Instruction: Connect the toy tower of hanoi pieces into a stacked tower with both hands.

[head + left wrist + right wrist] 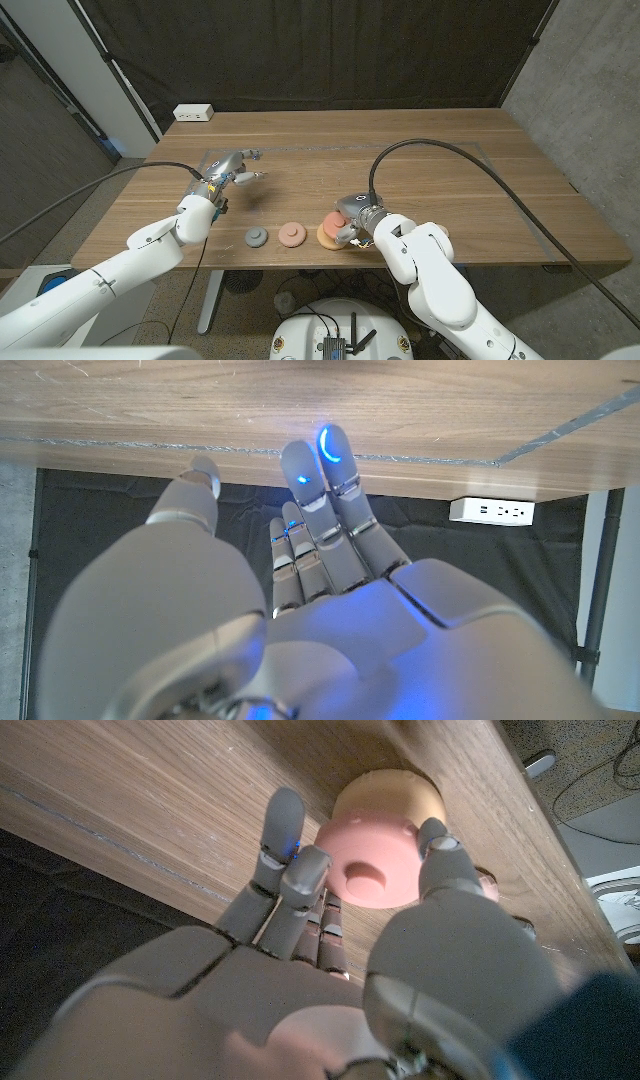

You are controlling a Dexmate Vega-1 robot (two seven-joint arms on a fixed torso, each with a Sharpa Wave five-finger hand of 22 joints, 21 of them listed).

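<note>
Wooden table [440,150] under both arms. Right hand [352,218] pinches a pink disc [368,862] by its rim, held over the tan disc [392,785] beneath its fingers. Smooth, round, stiff pieces with a centre peg, probably light; grip at the rim. Salmon disc [291,235] and grey disc [257,238] lie beside that hand. Left hand [231,168] hovers, fingers spread, empty.

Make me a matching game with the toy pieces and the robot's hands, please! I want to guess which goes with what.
Things:
1. grey piece
2. pink piece
3. right hand
4. left hand

Matches:
A. up over bare table, holding nothing
B. holding a red piece over a tan piece
C. lying nearest the left arm
D. lying in the middle of the row of pieces

Pairs: 1-C, 2-D, 3-B, 4-A
</note>
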